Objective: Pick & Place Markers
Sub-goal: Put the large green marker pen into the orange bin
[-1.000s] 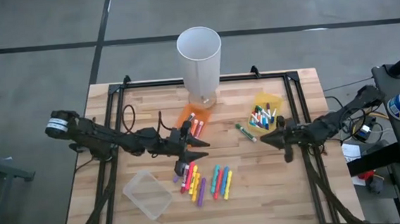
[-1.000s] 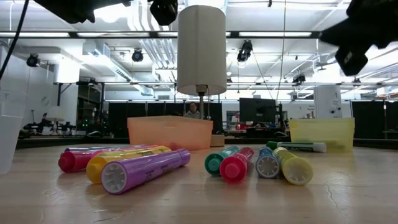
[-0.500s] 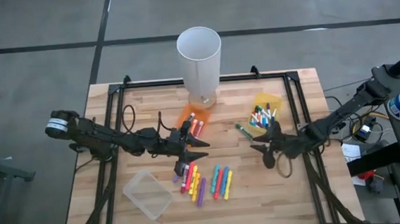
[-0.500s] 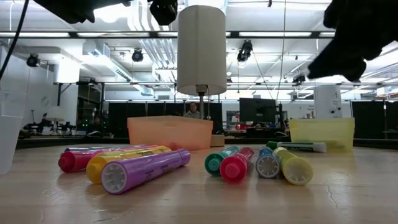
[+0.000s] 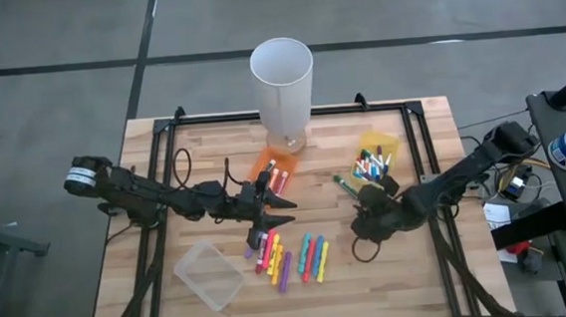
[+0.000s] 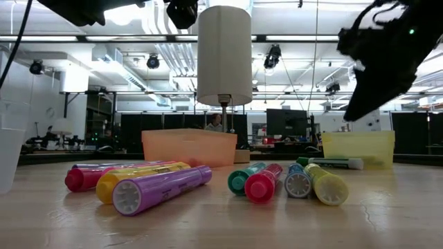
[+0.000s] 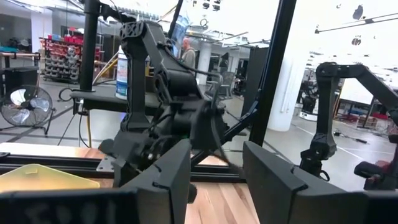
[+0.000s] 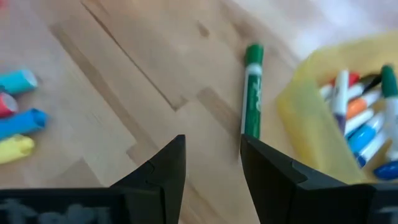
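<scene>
Right gripper [image 5: 363, 225] hangs with its jaws parted and nothing between them, just beside the yellow bin [image 5: 376, 158] on the side toward the loose pile, and it is the arm nearer to the lone green marker [image 8: 252, 92] that lies on the bare wood just outside that bin. In the right wrist view the green marker lies straight ahead of the fingers [image 8: 163, 171], cap end pointing away, with its long axis roughly in line with the gap between them, so closing on it would probably call for little or no turning of the wrist first. More markers stand packed inside the yellow bin, and a few sit in the orange bin [image 5: 273, 172] near the foot of the tall white cylinder [image 5: 281, 79]. Between the two grippers a pile of loose markers [image 5: 292, 258] lies in rough rows on the table [image 5: 421, 269], a pale wood-plank top framed by black rails. Left gripper [image 5: 285, 211] hovers at the orange-bin end of that pile, fingers apart and empty. A clear bin [image 5: 209, 274] rests well apart from the yellow bin, beyond the pile. Behind the table the low view looks into a large lit workshop with ceiling lights and equipment
</scene>
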Available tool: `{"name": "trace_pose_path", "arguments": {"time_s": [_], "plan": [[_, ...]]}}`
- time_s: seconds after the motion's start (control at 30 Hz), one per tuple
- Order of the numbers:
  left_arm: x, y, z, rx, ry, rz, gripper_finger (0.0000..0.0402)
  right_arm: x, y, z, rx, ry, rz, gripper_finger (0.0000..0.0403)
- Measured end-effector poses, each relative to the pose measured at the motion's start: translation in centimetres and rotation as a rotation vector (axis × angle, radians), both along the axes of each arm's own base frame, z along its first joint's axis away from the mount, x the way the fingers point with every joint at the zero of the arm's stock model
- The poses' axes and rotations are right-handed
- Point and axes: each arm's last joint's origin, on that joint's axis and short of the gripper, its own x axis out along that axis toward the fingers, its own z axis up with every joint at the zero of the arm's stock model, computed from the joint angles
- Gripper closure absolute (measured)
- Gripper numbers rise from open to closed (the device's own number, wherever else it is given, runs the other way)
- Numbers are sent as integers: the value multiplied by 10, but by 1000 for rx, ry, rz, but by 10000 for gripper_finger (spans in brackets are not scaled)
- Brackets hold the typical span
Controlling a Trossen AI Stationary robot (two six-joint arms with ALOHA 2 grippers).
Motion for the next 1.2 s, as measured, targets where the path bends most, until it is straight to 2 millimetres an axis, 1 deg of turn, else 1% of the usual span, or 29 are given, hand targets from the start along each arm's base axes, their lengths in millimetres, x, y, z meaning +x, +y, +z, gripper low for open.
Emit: {"name": "trace_pose_path", "arguments": {"time_s": [0.17,0.43,0.63,0.9,1.07,1.2], "plan": [[0,0,0,-9,1,-2,260,10,-13,-9,98,60,-88,255],[0,0,1,-15,-3,-3,260,14,-33,-6,145,72,-164,255],[0,0,1,-17,-8,-4,260,18,-44,-8,237,101,-189,255],[0,0,1,-17,-7,-4,260,17,-51,-10,236,99,-218,255],[0,0,1,-17,-7,-4,260,15,-52,-24,226,133,-216,255],[0,0,1,-17,-7,-4,260,19,-52,-36,213,154,-192,255]]}}
